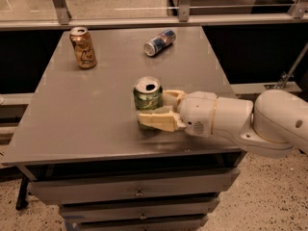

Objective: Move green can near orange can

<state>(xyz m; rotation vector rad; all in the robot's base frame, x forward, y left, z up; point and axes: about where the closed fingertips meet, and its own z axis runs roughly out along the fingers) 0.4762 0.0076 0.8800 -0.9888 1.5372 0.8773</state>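
The green can [147, 96] stands upright near the middle front of the grey table [86, 124], its silver top open. My gripper [155, 108] reaches in from the right with one pale finger [155, 121] in front of the can and the other behind it, shut on the can's lower body. The orange can [83, 47] stands upright at the table's far left, well apart from the green can.
A blue-and-silver can [160, 42] lies on its side at the far middle of the table. My white arm [240, 121] crosses the table's right front edge. Drawers [139, 192] sit below the tabletop. A railing runs behind the table.
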